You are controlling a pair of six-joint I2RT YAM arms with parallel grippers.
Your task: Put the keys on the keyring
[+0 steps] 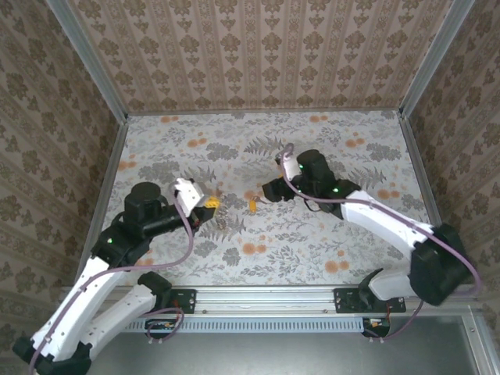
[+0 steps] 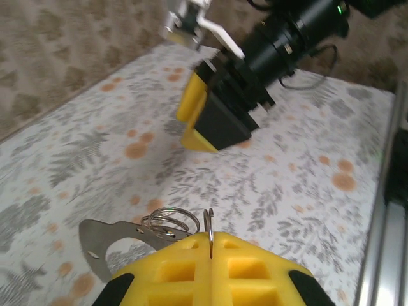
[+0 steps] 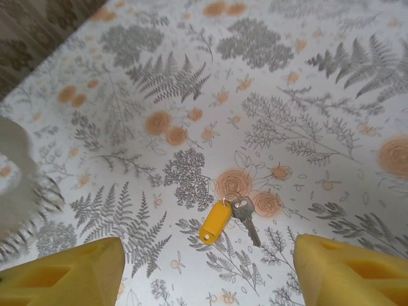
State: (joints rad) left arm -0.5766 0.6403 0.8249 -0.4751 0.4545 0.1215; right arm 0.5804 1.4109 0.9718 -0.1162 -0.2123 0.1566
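Key [image 3: 246,220] with yellow tag [image 3: 216,221] lies flat on the floral worktop [image 1: 312,250], on an orange flower print, touching nothing else.

Right gripper [image 3: 207,258] hovers well above and behind the key. Its yellow fingers [image 3: 70,271] are spread wide, one to each side of the key, and hold nothing. From overhead, this gripper [image 1: 272,190] sits just right of the key [image 1: 252,205].

Left gripper [image 1: 206,205] is left of the key, a little apart. Its yellow fingers [image 2: 172,271] are pressed together, pinching a thin loop of the keyring [image 2: 169,222]. The linked rings and a flat metal tab [image 2: 99,241] hang out beyond the tips, above the worktop. The right gripper [image 2: 213,121] faces it from beyond the key.
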